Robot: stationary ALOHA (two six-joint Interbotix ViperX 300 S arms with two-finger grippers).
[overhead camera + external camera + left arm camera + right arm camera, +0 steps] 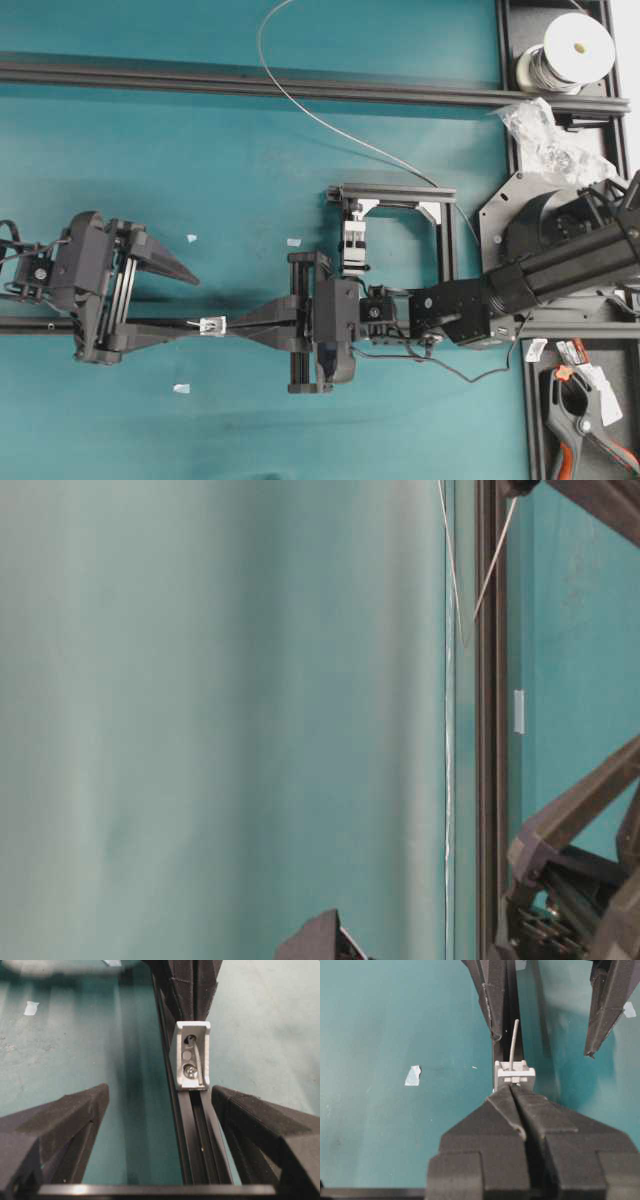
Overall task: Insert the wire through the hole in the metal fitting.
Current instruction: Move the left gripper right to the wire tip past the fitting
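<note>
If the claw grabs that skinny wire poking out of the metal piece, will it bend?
Probably. The wire looks thin and already curves above the metal piece, so it likely flexes easily. It also looks twisted from strands, but it may still slip.

open teal table cloth [230,400] lies either side of the long black aluminium rail [200,1145]; the small silver square metal fitting [192,1055] is held above it by the right gripper.
</note>
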